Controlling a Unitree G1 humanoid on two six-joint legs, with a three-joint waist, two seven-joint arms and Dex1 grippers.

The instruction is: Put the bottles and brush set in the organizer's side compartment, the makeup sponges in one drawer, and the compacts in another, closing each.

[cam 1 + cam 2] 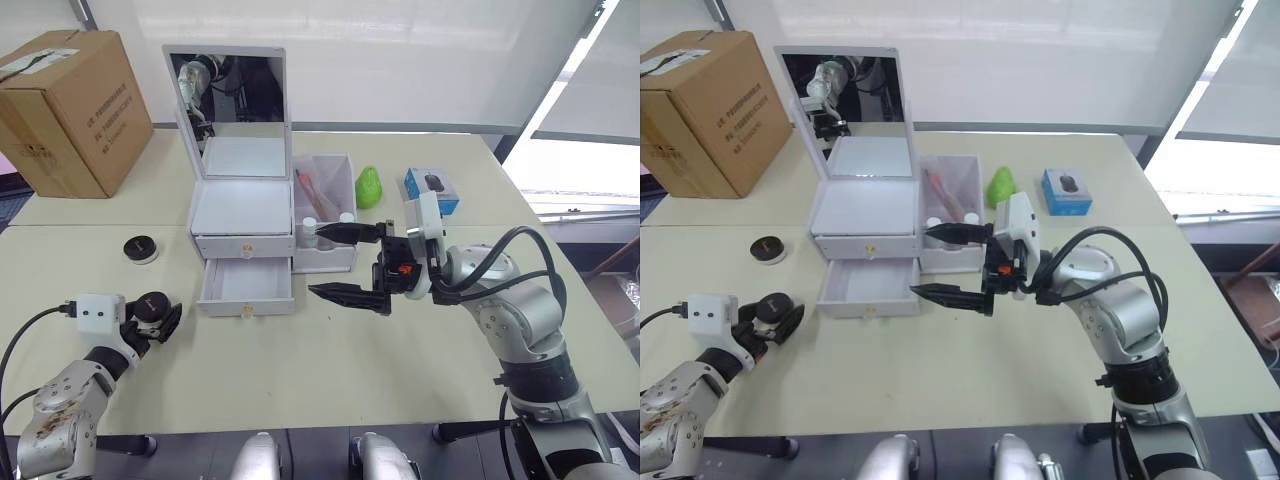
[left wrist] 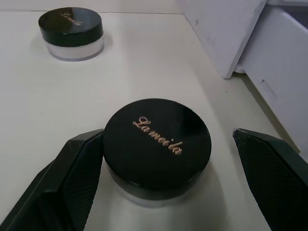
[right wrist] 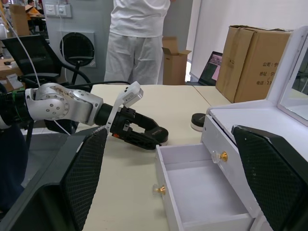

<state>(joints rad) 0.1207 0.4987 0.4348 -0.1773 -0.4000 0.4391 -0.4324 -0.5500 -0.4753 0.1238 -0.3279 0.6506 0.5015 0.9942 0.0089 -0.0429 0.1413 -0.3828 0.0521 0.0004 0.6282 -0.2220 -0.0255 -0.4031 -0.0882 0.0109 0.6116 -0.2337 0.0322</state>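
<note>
One compact — lid up — between left gripper fingers.

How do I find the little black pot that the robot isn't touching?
Start at the white organizer with the mirror. Look left, toward the cardboard box: a compact sits alone there. The other compact lies between the left gripper fingers.
</note>
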